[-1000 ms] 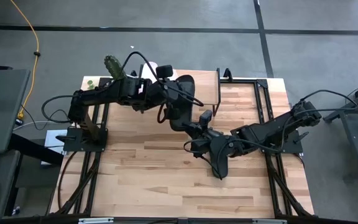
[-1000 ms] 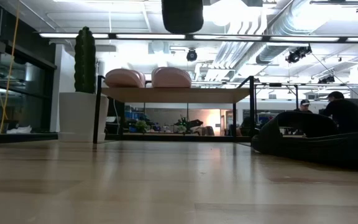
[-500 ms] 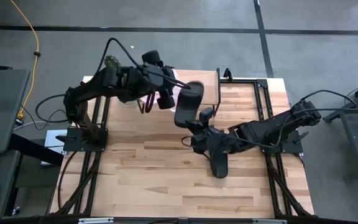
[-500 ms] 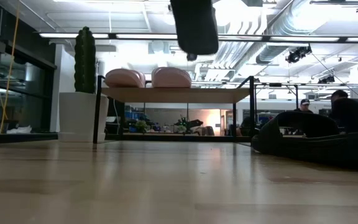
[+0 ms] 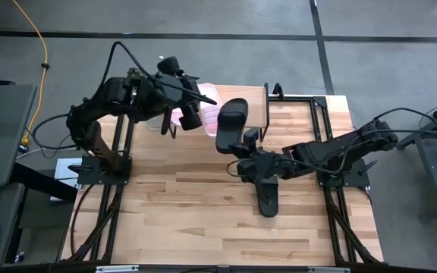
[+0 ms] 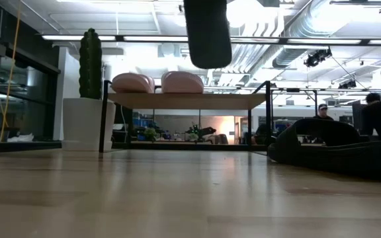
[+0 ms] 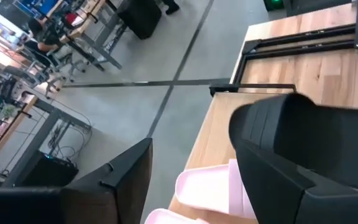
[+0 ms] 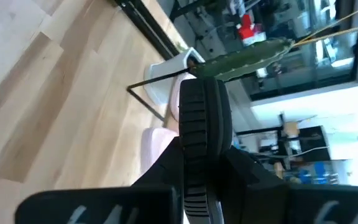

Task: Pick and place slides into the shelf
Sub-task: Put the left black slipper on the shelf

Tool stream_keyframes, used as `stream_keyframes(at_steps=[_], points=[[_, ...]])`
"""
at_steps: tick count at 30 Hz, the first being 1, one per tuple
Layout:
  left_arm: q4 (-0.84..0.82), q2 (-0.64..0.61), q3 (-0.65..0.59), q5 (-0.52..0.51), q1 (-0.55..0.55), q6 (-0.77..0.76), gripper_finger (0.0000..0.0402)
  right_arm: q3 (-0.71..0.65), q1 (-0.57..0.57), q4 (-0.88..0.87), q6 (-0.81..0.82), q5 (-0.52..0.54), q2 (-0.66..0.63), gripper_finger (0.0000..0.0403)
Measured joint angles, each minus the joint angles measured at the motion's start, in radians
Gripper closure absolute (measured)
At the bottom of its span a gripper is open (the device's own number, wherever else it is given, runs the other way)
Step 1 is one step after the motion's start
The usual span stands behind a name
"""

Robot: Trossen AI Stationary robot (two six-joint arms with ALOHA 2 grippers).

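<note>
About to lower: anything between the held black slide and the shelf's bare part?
Nothing visible. The right gripper holds the black open-toe slide above the light wooden shelf board, whose bare stretch lies beside the two pale pink slides. The left gripper hovers over those.

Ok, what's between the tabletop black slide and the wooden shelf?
The right gripper, jaws shut on the other black open-toe slide, held up near the light wooden shelf; the high view shows it.

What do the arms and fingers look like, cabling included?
Both arms are dark, jointed, matte black. The left arm has a loose black cable looping above it; the right arm trails one too. The left gripper has flat, blocky dark fingers, without visible markings.
</note>
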Motion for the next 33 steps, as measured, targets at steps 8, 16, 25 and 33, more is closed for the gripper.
stream_keyframes(at_steps=[8, 16, 25, 33], points=[[-0.026, -0.008, 0.000, 0.018, 0.000, -0.026, 0.0184, -0.253, -0.025, 0.201, -0.059, -0.014, -0.184, 0.0373], [-0.015, -0.004, 0.000, 0.027, 0.000, -0.026, 0.0187, -0.480, -0.075, 0.433, -0.194, -0.086, -0.353, 0.0373], [-0.012, -0.004, 0.000, 0.053, 0.000, -0.028, 0.0188, -0.539, -0.181, 0.436, -0.216, -0.178, -0.394, 0.0373], [-0.022, -0.004, 0.000, 0.054, 0.000, -0.029, 0.0188, -0.542, -0.267, 0.396, -0.176, -0.274, -0.392, 0.0373]])
